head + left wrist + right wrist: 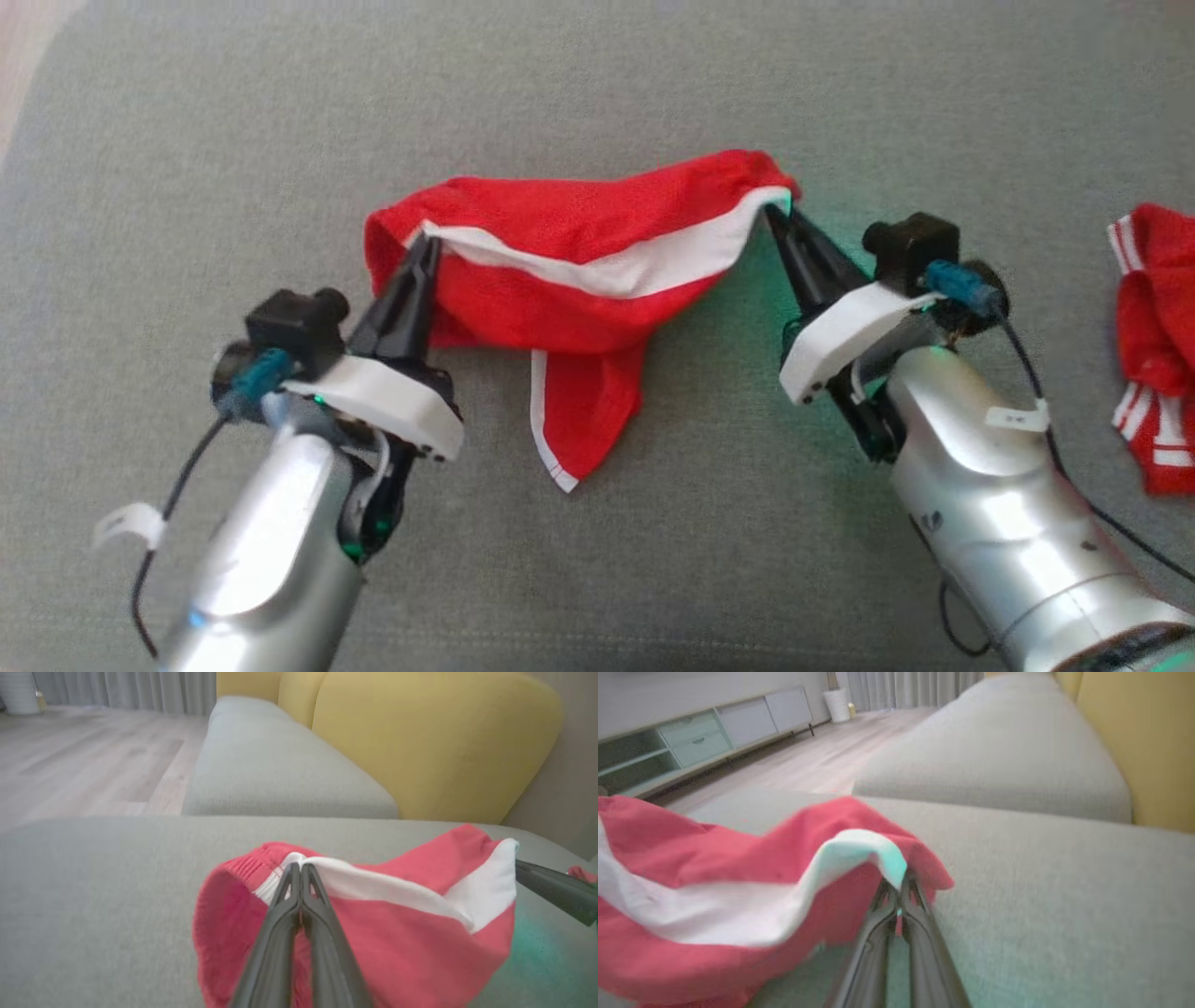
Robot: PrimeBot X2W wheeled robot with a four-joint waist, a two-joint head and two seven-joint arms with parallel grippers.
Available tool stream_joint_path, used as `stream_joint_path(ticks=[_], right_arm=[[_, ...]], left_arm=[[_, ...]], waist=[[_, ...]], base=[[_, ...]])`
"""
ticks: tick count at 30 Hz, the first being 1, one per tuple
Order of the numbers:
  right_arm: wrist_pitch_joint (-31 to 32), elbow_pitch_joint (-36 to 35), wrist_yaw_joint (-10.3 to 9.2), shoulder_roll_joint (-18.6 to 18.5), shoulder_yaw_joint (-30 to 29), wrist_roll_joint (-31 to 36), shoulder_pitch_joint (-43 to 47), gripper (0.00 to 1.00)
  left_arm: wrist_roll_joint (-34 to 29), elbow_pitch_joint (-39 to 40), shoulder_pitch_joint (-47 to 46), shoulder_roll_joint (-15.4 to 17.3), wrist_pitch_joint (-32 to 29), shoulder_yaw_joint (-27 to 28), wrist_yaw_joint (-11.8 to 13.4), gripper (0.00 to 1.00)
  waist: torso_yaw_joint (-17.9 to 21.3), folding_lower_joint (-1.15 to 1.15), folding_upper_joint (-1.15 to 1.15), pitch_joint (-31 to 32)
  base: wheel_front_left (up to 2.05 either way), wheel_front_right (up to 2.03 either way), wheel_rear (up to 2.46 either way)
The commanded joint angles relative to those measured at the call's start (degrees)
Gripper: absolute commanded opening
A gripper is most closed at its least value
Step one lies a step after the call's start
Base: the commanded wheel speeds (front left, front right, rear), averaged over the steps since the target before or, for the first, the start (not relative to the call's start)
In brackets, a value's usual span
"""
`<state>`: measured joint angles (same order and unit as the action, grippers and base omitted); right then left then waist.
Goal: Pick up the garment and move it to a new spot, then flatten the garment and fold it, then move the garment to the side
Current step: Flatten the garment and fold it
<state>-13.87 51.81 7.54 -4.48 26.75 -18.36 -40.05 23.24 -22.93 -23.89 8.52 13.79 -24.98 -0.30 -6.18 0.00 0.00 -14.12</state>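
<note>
Matt cloth garment [560, 224] on coarse-woven grey sofa [653, 93]

The grey cushion [597, 84] is open behind and before the stretched garment [579, 261]. At the far right, a second red cloth [1158, 345] occupies the surface.

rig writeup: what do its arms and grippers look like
The left arm and right arm are rounded silver tubes. The left gripper and right gripper each have long tapering black fingers, white bracket, black camera with teal plug, black cable.
</note>
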Motion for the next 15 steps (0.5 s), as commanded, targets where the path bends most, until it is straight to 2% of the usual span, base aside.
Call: stream_joint_path(ticks=[1, 9, 15], right_arm=[[-1.03, -3.13, -0.05, -0.09, -0.07, 0.7, 0.91, 0.0], [0.13, -24.93, -0.05, -6.67, -6.19, 5.52, 7.02, 0.0], [10.11, -48.17, -0.05, -10.36, -13.52, 8.17, 12.1, 0.0]], left_arm=[[-0.66, 3.2, -1.21, 2.06, 0.79, 2.39, 0.47, 0.0], [-2.35, 18.18, 0.26, 7.46, -1.72, 4.62, 3.09, 0.0], [-2.16, 30.0, -0.19, 10.18, -6.85, 6.38, 4.8, 0.0]], waist=[[0.9, 0.0, 0.0, 1.17], [4.15, 0.0, 0.0, 5.99], [5.49, 0.0, 0.0, 8.51]], base=[[0.0, 0.0, 0.0], [0.0, 0.0, 0.0], [0.0, 0.0, 0.0]])
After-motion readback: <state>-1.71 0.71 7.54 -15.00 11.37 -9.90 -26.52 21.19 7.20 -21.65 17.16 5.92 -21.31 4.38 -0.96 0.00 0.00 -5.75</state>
